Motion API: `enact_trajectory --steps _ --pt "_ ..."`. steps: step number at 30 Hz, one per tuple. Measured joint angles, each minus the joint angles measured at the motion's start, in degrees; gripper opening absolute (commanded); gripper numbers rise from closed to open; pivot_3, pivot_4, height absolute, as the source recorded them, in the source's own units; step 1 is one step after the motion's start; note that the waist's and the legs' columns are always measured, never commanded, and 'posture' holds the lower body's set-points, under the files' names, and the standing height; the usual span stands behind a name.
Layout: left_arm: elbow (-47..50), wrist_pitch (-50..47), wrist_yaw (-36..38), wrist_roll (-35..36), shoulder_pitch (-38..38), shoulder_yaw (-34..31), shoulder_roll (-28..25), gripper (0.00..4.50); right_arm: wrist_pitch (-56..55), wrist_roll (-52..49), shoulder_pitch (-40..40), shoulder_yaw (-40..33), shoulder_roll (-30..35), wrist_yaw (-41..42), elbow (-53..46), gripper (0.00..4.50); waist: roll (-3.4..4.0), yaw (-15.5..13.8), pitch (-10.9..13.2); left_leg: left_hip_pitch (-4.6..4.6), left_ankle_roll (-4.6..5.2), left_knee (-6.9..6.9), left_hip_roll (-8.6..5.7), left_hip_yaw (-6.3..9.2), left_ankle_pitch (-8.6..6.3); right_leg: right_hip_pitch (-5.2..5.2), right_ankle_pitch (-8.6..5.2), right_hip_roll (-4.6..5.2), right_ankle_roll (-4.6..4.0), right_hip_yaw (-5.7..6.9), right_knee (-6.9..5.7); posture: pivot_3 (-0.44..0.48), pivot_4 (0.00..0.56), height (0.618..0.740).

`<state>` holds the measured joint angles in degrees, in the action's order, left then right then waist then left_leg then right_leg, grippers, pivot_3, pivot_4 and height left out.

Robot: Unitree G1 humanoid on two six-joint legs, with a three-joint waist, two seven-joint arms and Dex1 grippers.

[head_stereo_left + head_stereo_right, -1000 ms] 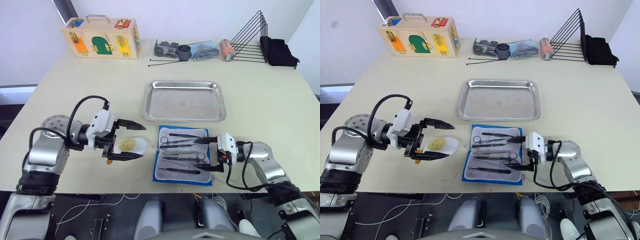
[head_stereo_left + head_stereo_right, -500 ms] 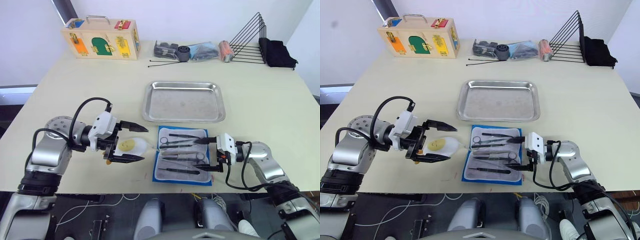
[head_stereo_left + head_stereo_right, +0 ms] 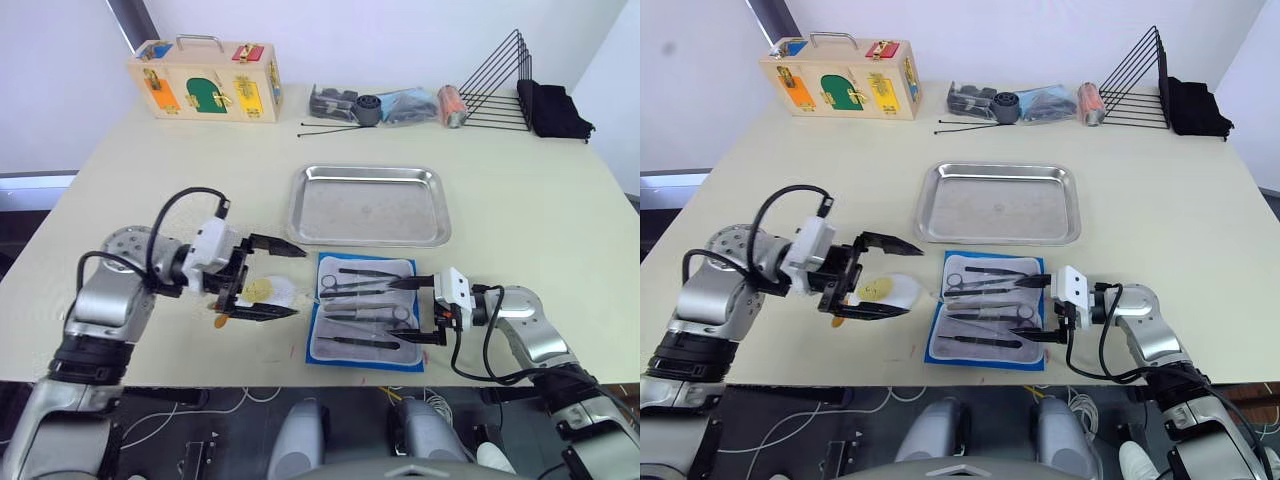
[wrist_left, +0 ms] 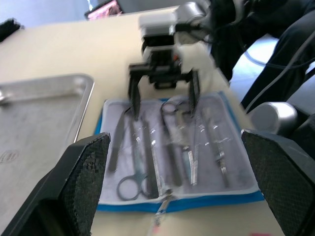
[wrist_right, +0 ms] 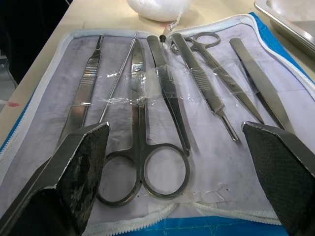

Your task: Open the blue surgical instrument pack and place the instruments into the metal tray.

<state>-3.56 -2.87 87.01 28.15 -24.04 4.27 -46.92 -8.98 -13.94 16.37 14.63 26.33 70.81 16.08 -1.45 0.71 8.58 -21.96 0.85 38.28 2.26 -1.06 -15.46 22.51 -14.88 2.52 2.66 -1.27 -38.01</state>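
1. The blue surgical instrument pack (image 3: 364, 311) is lying unfolded near the front edge of the table (image 3: 540, 210), lining up, just in front of the metal tray (image 3: 368, 203), which is sitting empty toward the middle of the table.
2. The instruments (image 5: 162, 93) are lying side by side under clear strips in the lining, their long axes running across the pack toward the table's left and right edges, so they are pointing lengthwise at the right gripper (image 3: 413, 309).
3. The right gripper is hovering at the pack's right edge with its jaws spread wide and nothing between them; it is the nearer arm by far, but it is holding still while the left gripper is moving in toward the pack.
4. The left gripper (image 3: 277, 279) is just off the pack's left edge, also spread wide and empty, hovering above a white-and-yellow fried-egg toy (image 3: 264, 291) that is resting on the table below its fingers.
5. The clear strips are crossing the tool shafts, so it is hard to judge how freely a tool will slide out.
6. The right wrist view is cutting off the pack's near corners, and the left wrist view is slightly blurred, but the tools can still be counted.
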Motion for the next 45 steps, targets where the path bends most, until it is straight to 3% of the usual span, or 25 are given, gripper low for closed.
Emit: enact_trajectory --steps 3,4,7,8,10,21,34,37,38,40,45 --pt "-3.23 1.88 -1.25 -3.89 -2.21 1.92 2.79 4.49 -0.02 -0.04 0.02 0.01 -0.02 -0.05 0.05 4.5 0.0 -0.02 -0.01 0.0 0.0 0.0 0.0 0.0 0.0 -0.01 0.0 0.0 0.0 0.0 0.0 0.0 0.15 0.74" --pt "-4.3 2.45 -1.28 -4.87 -2.84 2.56 3.48 4.26 -0.02 -0.04 0.05 0.02 -0.03 -0.05 0.06 4.5 -0.01 -0.02 -0.01 0.0 0.0 0.01 0.0 0.0 0.0 -0.01 0.0 -0.01 0.0 0.0 0.0 0.0 0.15 0.74" --pt "-11.51 4.54 -1.16 -8.47 -6.54 4.87 7.28 3.36 -0.01 -0.03 0.32 0.12 -0.2 -0.04 0.26 4.5 -0.03 0.06 -0.03 0.0 0.0 0.01 0.0 0.01 0.0 -0.01 0.0 -0.04 0.0 0.0 0.0 0.0 0.15 0.74" --pt "-14.13 6.04 -1.21 -9.76 -7.75 5.37 8.56 2.61 -0.01 -0.03 0.36 0.12 -0.3 -0.04 0.27 4.5 -0.03 0.15 -0.03 0.0 0.01 0.01 0.0 0.0 0.0 -0.01 0.0 -0.04 0.0 -0.02 0.0 0.0 0.15 0.74" --pt "-17.23 9.2 -1.62 -11.46 -9.12 5.51 10.05 2.03 -0.01 -0.02 0.4 0.11 -0.31 -0.04 0.29 4.5 -0.04 0.15 -0.03 0.0 0.01 0.01 0.01 0.02 0.0 0.0 0.01 -0.05 0.0 -0.02 0.0 0.0 0.15 0.74" --pt "-38.43 20.86 0.66 -18.92 -17.91 7.96 17.71 2.03 0.0 -0.02 0.33 -0.02 -0.58 -0.46 0.24 4.5 -0.07 0.22 -0.05 -0.01 0.02 0.02 0.01 0.01 -0.01 0.0 0.01 -0.07 0.01 -0.04 0.0 0.0 0.15 0.74" --pt "-48.15 23.61 1.5 -22.19 -21.76 8.04 20.95 2.03 0.02 -0.02 -0.17 -0.05 -0.77 -1.43 -0.09 4.5 -0.11 0.28 -0.07 0.0 0.03 0.02 0.01 0.04 -0.02 -0.01 0.01 -0.08 0.01 -0.03 -0.01 0.0 0.15 0.74" --pt "-48.99 23.4 1.5 -22.5 -22.5 8.03 21.61 1.33 0.0 -0.01 -0.14 0.04 -0.77 -1.43 -0.09 4.5 -0.11 0.32 -0.07 0.0 0.04 0.02 0.01 0.04 -0.02 -0.01 0.01 -0.09 0.01 -0.04 -0.01 0.0 0.15 0.74" --pt "-49.2 23.2 1.55 -22.5 -22.54 8.03 21.79 0.76 0.0 0.0 -0.12 0.05 -0.77 -1.44 -0.08 4.5 -0.11 0.32 -0.07 0.0 0.04 0.02 0.02 0.04 -0.02 -0.01 0.01 -0.09 0.01 -0.04 -0.01 0.0 0.15 0.74" --pt "-49.63 22.7 1.3 -22.48 -22.72 7.63 21.89 0.07 -0.01 0.0 -0.11 0.07 -0.77 -1.44 -0.1 4.5 -0.11 0.32 -0.07 0.0 0.04 0.02 0.02 0.05 -0.02 -0.01 0.01 -0.09 0.01 -0.04 -0.01 0.0 0.15 0.74" --pt "-49.7 22.04 1.36 -22.62 -22.93 7.61 21.88 0.07 -0.01 0.02 -0.23 0.1 -0.76 -1.45 -0.11 4.5 -0.11 0.33 -0.08 0.0 0.04 0.02 0.02 0.05 -0.02 0.0 0.01 -0.1 0.01 -0.04 -0.01 0.0 0.15 0.74"
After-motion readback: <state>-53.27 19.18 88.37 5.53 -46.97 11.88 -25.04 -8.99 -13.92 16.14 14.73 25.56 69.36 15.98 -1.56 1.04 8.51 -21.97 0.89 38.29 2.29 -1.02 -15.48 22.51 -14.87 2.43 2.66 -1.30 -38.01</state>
